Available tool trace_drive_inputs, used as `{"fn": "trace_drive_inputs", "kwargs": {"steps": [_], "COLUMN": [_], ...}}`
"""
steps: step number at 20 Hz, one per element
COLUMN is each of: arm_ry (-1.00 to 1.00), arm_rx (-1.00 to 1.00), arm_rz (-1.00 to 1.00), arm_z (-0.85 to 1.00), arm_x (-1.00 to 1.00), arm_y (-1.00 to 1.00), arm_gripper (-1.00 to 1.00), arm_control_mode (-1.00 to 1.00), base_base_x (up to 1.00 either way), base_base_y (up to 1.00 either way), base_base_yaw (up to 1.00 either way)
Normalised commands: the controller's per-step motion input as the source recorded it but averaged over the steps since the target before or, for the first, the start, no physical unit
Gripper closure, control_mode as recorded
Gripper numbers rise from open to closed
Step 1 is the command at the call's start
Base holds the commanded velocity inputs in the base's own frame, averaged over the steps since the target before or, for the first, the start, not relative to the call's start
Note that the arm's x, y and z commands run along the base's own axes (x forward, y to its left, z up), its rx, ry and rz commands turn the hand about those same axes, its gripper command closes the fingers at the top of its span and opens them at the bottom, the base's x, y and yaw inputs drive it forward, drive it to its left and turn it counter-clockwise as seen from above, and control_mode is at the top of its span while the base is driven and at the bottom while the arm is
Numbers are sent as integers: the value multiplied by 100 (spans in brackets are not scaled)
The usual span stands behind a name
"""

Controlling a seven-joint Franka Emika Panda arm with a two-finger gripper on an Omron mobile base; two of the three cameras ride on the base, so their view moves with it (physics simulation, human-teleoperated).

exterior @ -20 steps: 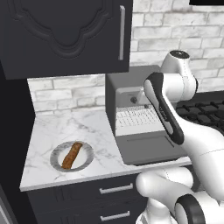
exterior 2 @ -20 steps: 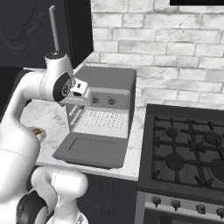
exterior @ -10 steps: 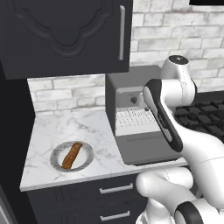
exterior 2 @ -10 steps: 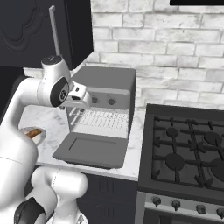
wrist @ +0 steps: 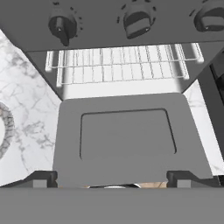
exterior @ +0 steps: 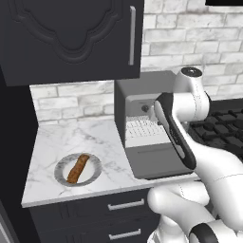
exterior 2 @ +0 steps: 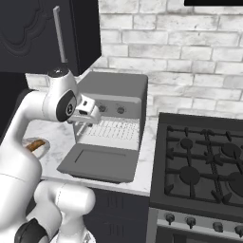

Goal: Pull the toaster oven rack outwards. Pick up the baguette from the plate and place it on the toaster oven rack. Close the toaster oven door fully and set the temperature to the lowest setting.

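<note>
The toaster oven rack (wrist: pixel 122 64), a pale silvery wire grid shelf, is seen inside the boxy grey metal toaster oven (exterior: pixel 142 102), its front edge at about the oven mouth and not reaching out over the flat grey drop-down toaster oven door (wrist: pixel 127 135). The door is let down fully, lying about level out over the front edge of the white marbled worktop (exterior: pixel 71 142), its darker window facing up. Three small dark knobs (wrist: pixel 136 22) are ranged in a row on the panel above the rack.

The fingers (wrist: pixel 112 178) are held spread wide and released, grasping nothing; their dark tips are seen at either side of the door's outer edge, and open air is seen between them. In the right base view the fingers (exterior 2: pixel 84 124) are placed at the left end of the oven's front, just above the rack and beside the knob panel.

To the left of the oven a broad clear stretch of worktop is left open. Near its front edge, well apart from the oven, the round plate with white centre and grey speckled rim (exterior: pixel 94 172) is set, and the small slender brown baguette (exterior: pixel 78 168) is laid slantwise across it.

A black stove with burner grates (exterior 2: pixel 204 161) is set close against the oven's right side. A dark wall cabinet (exterior: pixel 71 38) is hung above the worktop.
</note>
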Motion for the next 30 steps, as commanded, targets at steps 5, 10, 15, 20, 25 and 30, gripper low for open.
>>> {"fn": "trace_drive_inputs", "kwargs": {"steps": [5,10,15,20,25,30], "arm_ry": [-1,-4,-4,-1,0,0], "arm_rx": [0,0,-1,-3,-3,-3], "arm_rz": [-8,-8,-3,0,0,0], "arm_z": [-28,-30,-27,-17,-10,-1], "arm_x": [0,0,0,0,0,5], "arm_y": [-7,-22,-25,-21,-18,-8], "arm_gripper": [-100,-100,-100,-100,-100,-100], "arm_control_mode": [-100,-100,-100,-100,-100,-100], "base_base_x": [0,0,0,0,0,0], "base_base_y": [0,0,0,0,0,0], "base_base_yaw": [0,0,0,0,0,0]}}
